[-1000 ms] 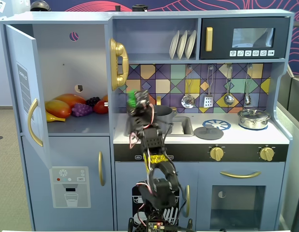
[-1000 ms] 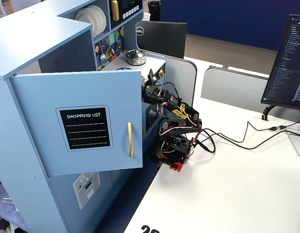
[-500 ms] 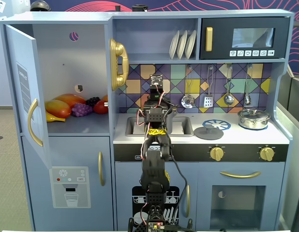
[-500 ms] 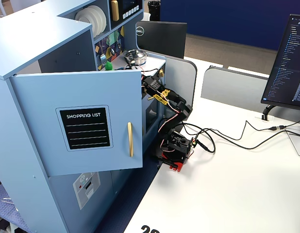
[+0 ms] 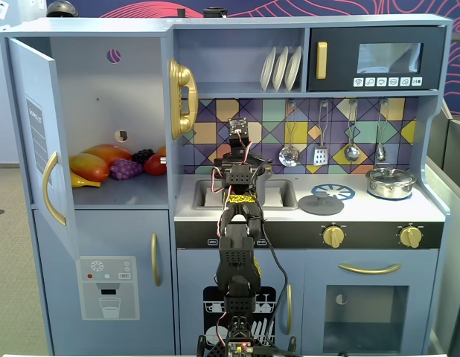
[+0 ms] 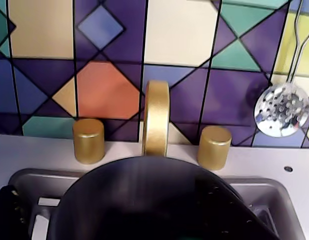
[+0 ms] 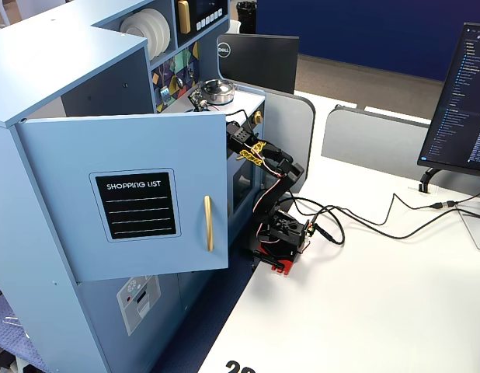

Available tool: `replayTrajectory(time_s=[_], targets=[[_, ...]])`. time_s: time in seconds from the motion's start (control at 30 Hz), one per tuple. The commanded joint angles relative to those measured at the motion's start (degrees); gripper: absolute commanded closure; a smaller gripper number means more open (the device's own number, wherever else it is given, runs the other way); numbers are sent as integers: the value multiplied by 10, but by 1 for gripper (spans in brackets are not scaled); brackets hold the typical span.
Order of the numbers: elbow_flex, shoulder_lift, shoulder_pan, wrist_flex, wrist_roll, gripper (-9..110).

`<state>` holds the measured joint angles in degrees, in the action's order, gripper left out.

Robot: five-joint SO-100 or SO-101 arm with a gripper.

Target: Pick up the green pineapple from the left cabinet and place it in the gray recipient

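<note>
Green pineapple, the small bumpy toy fruit, does not show plainly anywhere. We do not find it on the shelf of the tall light blue-gray left cabinet (image 5: 103,97), whose hinged door (image 5: 33,126) stands wide open. There we see only an orange-yellow mango (image 5: 92,165), another orange fruit, a yellow banana, a purple grape bunch (image 5: 126,169) and some darker and red fruit behind it.

The black robot arm (image 5: 237,223) reaches away from that cabinet, over the gray sink (image 5: 286,195) set in the worktop (image 5: 379,212). In the front fixed view the cabinet lies to the arm's left.

In the wrist view a dark gray round pot (image 6: 144,190) fills the lower part, over the sink just before the gold tap (image 6: 157,115). We take it for the gray recipient. A sliver of green at the bottom edge, within its rim, may be the pineapple, but it is too small to be sure.

The pincer is hidden behind the arm's own wrist, so we cannot tell whether it is spread or pinching anything.

If that green is the fruit, we judge it to be directly below the pincer. If not, the fruit is out of our sight. We cannot read its long axis.
</note>
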<state>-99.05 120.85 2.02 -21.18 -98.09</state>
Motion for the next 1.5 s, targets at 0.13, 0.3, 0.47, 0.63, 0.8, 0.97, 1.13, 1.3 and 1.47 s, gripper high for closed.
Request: replayTrajectory(time_s=[0.13, 0.3, 0.47, 0.63, 0.8, 0.97, 1.13, 1.3, 1.47], targets=[[0, 157, -7, -88, 4, 66], [-83, 374, 4, -346, -17, 79], [-251, 519, 12, -514, -42, 98], [-476, 592, -2, -483, -4, 101], [-699, 584, -4, -290, 40, 101], [-729, 569, -34, -286, 94, 101], [-729, 613, -21, -507, 52, 101], [-729, 613, -28, -659, 65, 101], [-729, 613, -28, -664, 115, 100]])
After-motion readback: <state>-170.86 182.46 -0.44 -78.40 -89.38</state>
